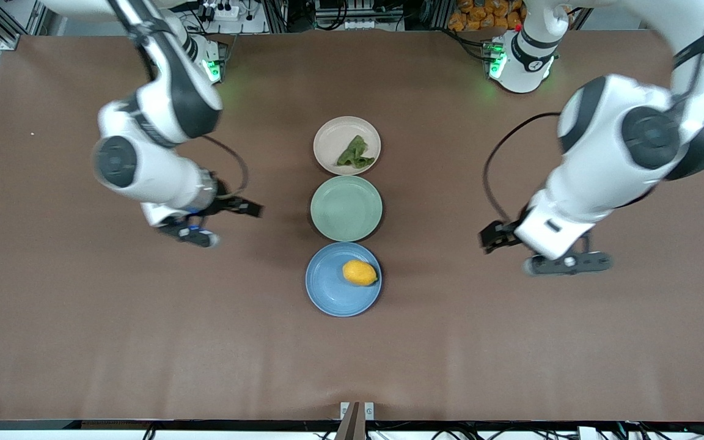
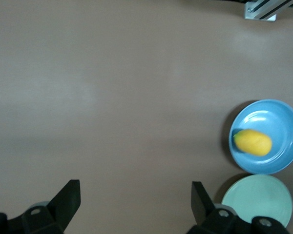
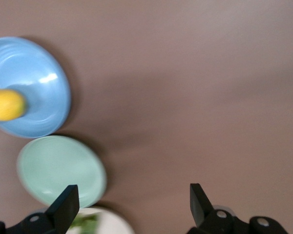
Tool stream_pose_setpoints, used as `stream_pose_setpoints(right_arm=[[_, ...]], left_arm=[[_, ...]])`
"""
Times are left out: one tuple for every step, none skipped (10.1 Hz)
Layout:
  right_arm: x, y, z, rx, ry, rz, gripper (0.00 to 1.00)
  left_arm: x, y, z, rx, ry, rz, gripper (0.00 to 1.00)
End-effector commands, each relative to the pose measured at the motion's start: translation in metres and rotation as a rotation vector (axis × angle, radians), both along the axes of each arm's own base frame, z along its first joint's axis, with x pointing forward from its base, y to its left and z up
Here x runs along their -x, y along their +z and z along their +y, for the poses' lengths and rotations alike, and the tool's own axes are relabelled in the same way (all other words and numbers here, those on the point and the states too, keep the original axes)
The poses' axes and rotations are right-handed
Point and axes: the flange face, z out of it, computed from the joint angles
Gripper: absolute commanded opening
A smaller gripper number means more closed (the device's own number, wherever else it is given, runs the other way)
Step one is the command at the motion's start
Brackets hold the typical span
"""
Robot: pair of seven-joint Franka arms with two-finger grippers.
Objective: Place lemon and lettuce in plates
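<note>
The yellow lemon [image 1: 360, 272] lies in the light blue plate [image 1: 327, 288], the plate nearest the front camera. The dark green lettuce [image 1: 356, 153] lies in the pale pink-beige plate [image 1: 332, 137], the farthest of the row. My right gripper [image 1: 196, 234] hangs open and empty over bare table toward the right arm's end. My left gripper [image 1: 566, 264] hangs open and empty over bare table toward the left arm's end. The left wrist view shows the lemon [image 2: 253, 142] in the blue plate [image 2: 278, 156]. The right wrist view shows the lemon [image 3: 5, 105], the blue plate [image 3: 34, 83] and the lettuce [image 3: 85, 222].
A mint green plate [image 1: 346, 208] sits empty between the two other plates, in one row down the middle of the brown table. It also shows in the left wrist view [image 2: 256, 200] and the right wrist view [image 3: 61, 170].
</note>
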Motion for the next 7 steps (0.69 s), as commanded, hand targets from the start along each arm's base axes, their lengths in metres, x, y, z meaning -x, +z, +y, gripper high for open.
stream_pose_setpoints(right_arm=[[-0.016, 0.070, -0.051, 0.073, 0.112, -0.058, 1.00], [-0.019, 0.094, -0.079, 0.066, 0.141, -0.089, 1.00], [-0.018, 0.113, -0.107, 0.071, 0.174, -0.120, 1.00], [-0.016, 0.129, -0.131, 0.071, 0.191, -0.146, 1.00], [-0.009, 0.147, -0.150, 0.071, 0.179, -0.166, 1.00], [-0.003, 0.158, -0.153, 0.076, 0.170, -0.169, 1.00], [0.003, 0.177, -0.160, 0.080, 0.158, -0.187, 1.00]], left_arm=[[0.021, 0.036, 0.042, -0.044, -0.028, 0.017, 1.00], [0.028, 0.050, 0.053, -0.053, -0.039, 0.016, 1.00], [0.037, 0.064, 0.064, -0.065, -0.038, 0.022, 1.00], [0.045, 0.076, 0.068, -0.072, -0.033, 0.023, 1.00], [0.053, 0.085, 0.069, -0.074, -0.033, 0.025, 1.00], [0.059, 0.091, 0.076, -0.081, -0.026, 0.022, 1.00], [0.065, 0.097, 0.082, -0.089, -0.047, 0.015, 1.00]])
